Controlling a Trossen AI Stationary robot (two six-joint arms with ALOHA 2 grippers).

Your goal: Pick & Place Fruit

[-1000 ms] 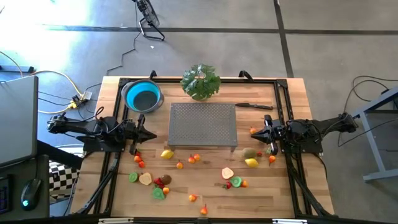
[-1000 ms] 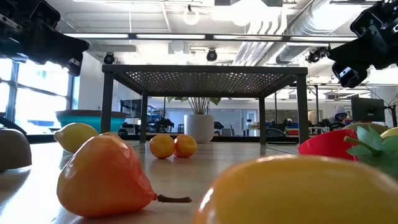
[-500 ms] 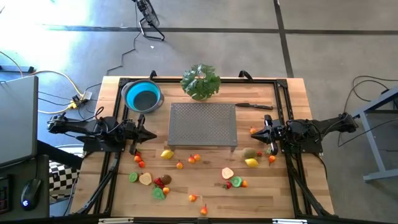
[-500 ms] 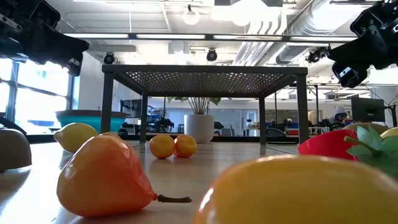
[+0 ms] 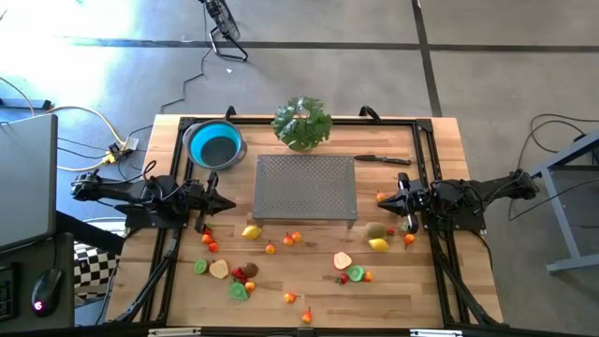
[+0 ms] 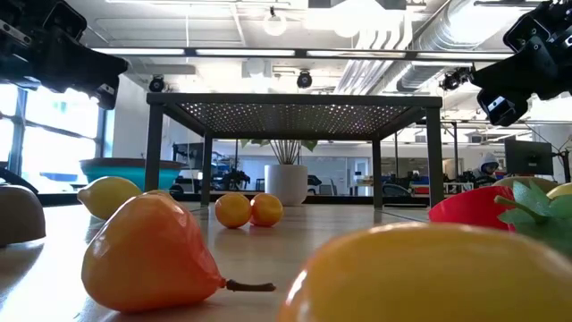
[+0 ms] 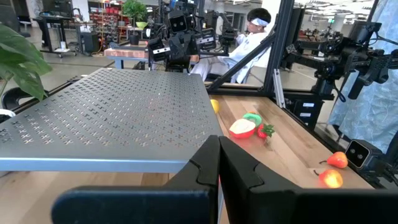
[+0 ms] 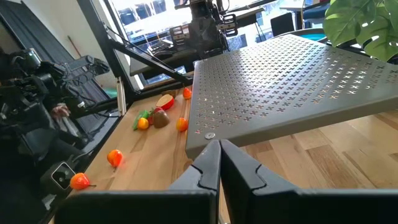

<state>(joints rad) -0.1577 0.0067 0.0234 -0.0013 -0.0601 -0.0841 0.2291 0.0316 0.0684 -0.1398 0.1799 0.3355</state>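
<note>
High view: both claws, left (image 5: 217,202) and right (image 5: 395,201), are pressed together, empty, flanking fruit (image 5: 251,232) scattered on the bench (image 5: 281,281).

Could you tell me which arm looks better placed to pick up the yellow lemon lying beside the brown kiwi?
Probably the right: its shut right gripper hovers close to that lemon, while the left gripper waits across the table.
</note>
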